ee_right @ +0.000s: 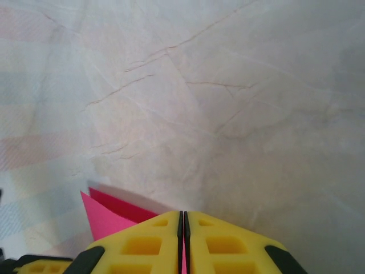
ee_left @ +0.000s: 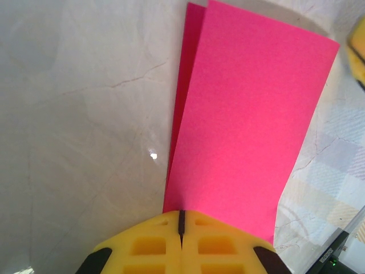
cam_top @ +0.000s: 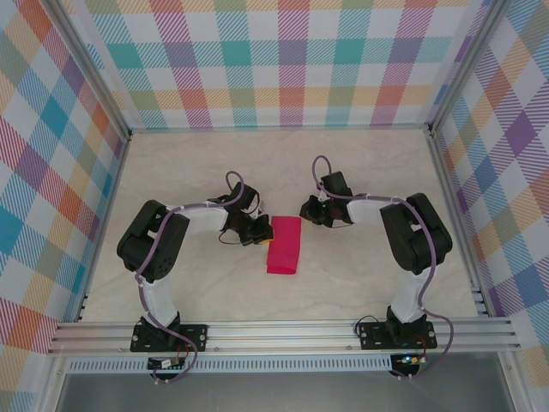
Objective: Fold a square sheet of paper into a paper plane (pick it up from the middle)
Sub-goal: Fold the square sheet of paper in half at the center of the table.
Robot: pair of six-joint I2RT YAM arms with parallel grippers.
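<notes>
The magenta-pink sheet of paper [cam_top: 284, 245] lies folded in half as a narrow rectangle between the two arms. My left gripper [cam_top: 257, 232] is shut at the paper's left edge. Its yellow fingertips [ee_left: 181, 216] sit over the near edge of the paper [ee_left: 245, 125], whose upper layer stands slightly off the lower one. No pink shows in that slit. My right gripper [cam_top: 307, 212] is at the paper's far right corner. It is slightly open, a sliver of pink shows between its pads, and the paper [ee_right: 108, 214] sticks out to the left.
The pale marble-look tabletop [cam_top: 360, 163] stretches around the paper. Metal frame posts and checked cloth walls [cam_top: 274, 60] close in the sides and back. An aluminium rail [cam_top: 283, 335] runs along the near edge by the arm bases.
</notes>
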